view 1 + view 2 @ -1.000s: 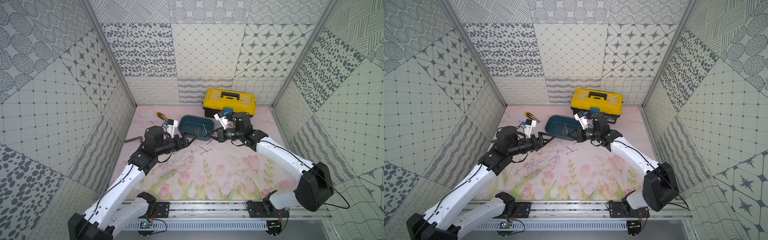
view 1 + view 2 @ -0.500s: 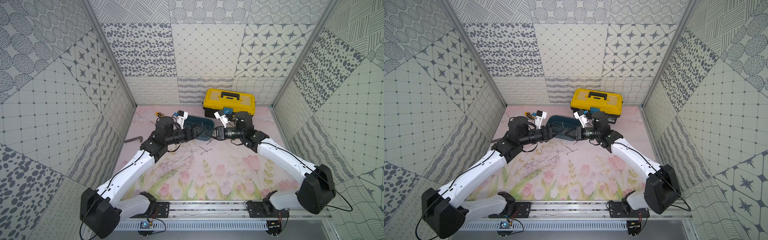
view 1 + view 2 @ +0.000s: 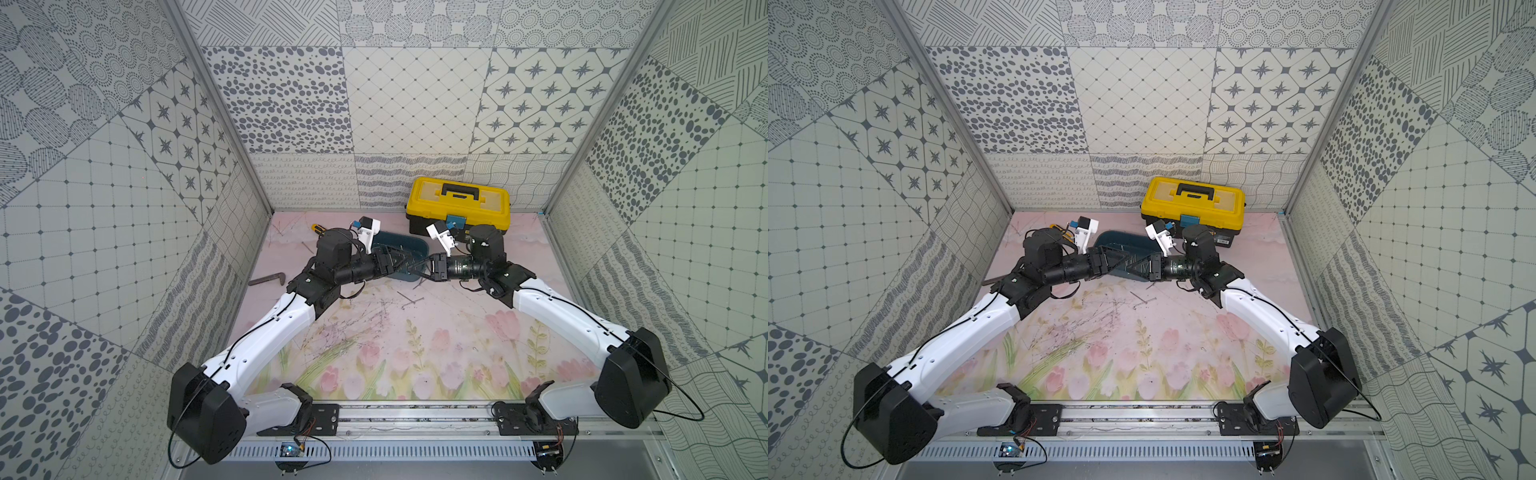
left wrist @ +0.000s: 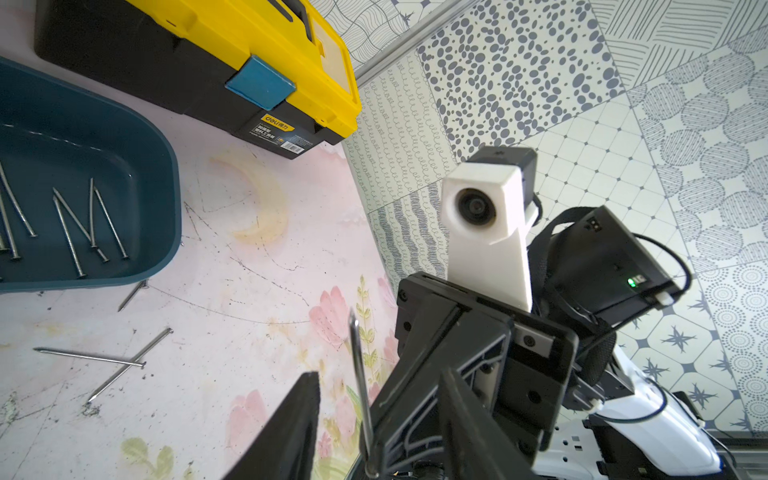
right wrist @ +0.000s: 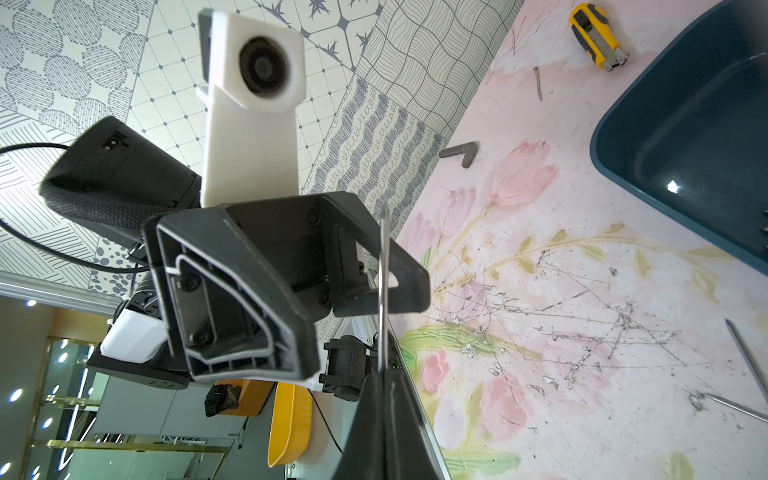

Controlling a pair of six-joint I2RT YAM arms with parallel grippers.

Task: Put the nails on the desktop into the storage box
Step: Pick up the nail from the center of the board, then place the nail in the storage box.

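One nail (image 5: 384,266) is clamped between the closed fingers of the right gripper (image 5: 384,380) and is held off the desk (image 3: 415,357), its shaft standing crosswise to the gripper. The left gripper (image 4: 376,386) is set tip to tip against the right one. Its jaws are parted around the nail, and a gap is seen between the nail and one of its fingers, so no grasp by it is shown. The box (image 4: 168,178) is found on the desk just beyond both grippers, toward the back wall, and several nails (image 4: 70,224) are seen lying flat on its floor. On the near side of the grippers, toward the arm bases, a crossed pair (image 4: 89,359) is seen on the desk, and a single nail (image 4: 133,295) is seen just beside the box's wall. A toolbox (image 3: 457,199) is placed beyond the right gripper, against the back wall. A bent bar (image 3: 269,279) is seen well out to the left gripper's outer side, and a yellow knife (image 5: 598,37) beyond it, near the box.
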